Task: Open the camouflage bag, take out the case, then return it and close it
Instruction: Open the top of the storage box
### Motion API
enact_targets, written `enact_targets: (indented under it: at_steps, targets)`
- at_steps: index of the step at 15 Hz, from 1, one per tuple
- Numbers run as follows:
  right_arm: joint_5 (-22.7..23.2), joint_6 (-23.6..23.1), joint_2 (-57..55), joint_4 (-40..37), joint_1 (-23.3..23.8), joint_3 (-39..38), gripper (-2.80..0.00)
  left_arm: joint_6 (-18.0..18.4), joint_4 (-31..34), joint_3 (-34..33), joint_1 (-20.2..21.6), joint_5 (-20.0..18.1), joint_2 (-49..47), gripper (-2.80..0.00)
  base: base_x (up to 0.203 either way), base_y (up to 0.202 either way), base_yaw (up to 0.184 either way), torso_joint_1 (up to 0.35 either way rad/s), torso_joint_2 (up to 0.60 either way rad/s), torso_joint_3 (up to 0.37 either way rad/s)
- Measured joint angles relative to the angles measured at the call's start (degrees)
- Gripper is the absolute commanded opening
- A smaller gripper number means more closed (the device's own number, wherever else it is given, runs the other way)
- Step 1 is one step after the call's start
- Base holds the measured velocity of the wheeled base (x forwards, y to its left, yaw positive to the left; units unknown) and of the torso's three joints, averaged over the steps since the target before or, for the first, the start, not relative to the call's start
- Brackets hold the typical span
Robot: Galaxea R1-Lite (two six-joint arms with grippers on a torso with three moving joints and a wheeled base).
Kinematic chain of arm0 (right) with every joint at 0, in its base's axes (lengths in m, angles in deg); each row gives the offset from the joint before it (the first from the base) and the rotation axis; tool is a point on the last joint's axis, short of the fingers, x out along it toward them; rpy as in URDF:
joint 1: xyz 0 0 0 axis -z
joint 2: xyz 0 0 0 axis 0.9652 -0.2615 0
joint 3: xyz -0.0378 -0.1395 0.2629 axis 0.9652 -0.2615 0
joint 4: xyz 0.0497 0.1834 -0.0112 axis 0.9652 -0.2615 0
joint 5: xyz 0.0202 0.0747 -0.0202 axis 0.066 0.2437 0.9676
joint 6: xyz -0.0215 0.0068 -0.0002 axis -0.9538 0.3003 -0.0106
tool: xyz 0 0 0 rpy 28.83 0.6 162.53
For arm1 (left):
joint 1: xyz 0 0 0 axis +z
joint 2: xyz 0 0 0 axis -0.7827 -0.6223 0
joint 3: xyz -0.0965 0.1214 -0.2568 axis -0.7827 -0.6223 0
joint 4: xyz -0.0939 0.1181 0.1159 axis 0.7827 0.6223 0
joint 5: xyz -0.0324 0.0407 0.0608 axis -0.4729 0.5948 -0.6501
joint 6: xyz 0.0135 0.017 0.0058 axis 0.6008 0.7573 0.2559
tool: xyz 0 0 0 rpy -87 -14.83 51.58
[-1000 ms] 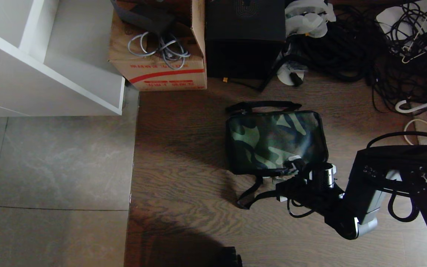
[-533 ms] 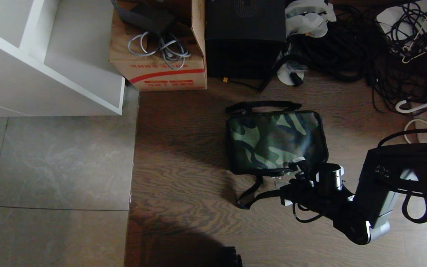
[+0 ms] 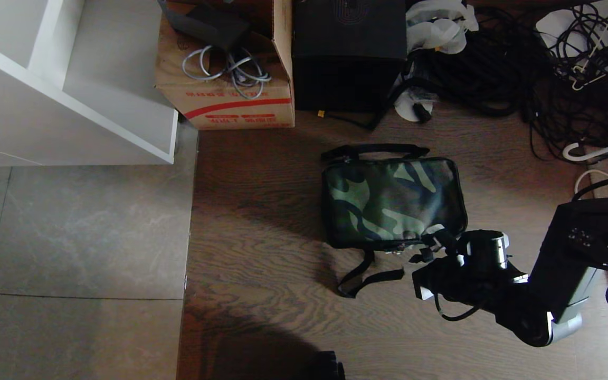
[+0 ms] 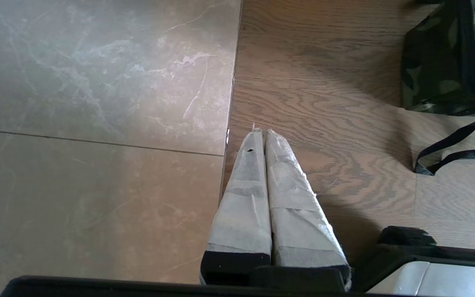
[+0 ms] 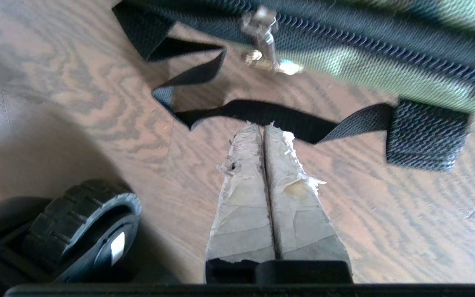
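Observation:
The camouflage bag [image 3: 393, 203] lies shut on the wood floor, with its black shoulder strap [image 3: 367, 272] trailing off its near side. My right gripper [image 3: 435, 236] is at the bag's near right corner, low over the floor. In the right wrist view the right gripper [image 5: 264, 126] is shut and empty, its taped tips just short of the strap [image 5: 287, 119], below the bag's zipper pull [image 5: 262, 37]. My left gripper [image 4: 261, 133] hangs shut and parked over the seam between tile and wood, with the bag [image 4: 439, 62] off to one side. The case is in plain view.
A cardboard box with a red stripe [image 3: 225, 79], a tall black box [image 3: 349, 53] and a tangle of cables [image 3: 547, 68] stand beyond the bag. A white shelf unit [image 3: 72, 95] is at the far left. My base's wheel [image 5: 85, 222] is near the right gripper.
My right arm has slid to the right along the bag's near edge and drawn back slightly, staying shut. The bag and the left arm have not moved.

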Motion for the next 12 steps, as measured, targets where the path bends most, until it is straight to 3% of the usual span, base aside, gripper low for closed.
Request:
enact_targets:
  at_steps: [6,12]
  targets:
    - [-0.18,3.70,-2.76,1.15,-1.59,4.21,0.00,0.01,-0.02,0.00,0.02,-0.02,0.00,-2.80,0.000,0.000,0.000,0.000,0.00,0.000]
    - [-1.55,6.16,-6.04,7.27,-3.99,7.14,0.00,0.01,-0.06,0.00,-0.01,0.00,0.00,-2.80,0.000,0.000,0.000,0.000,0.00,0.000]
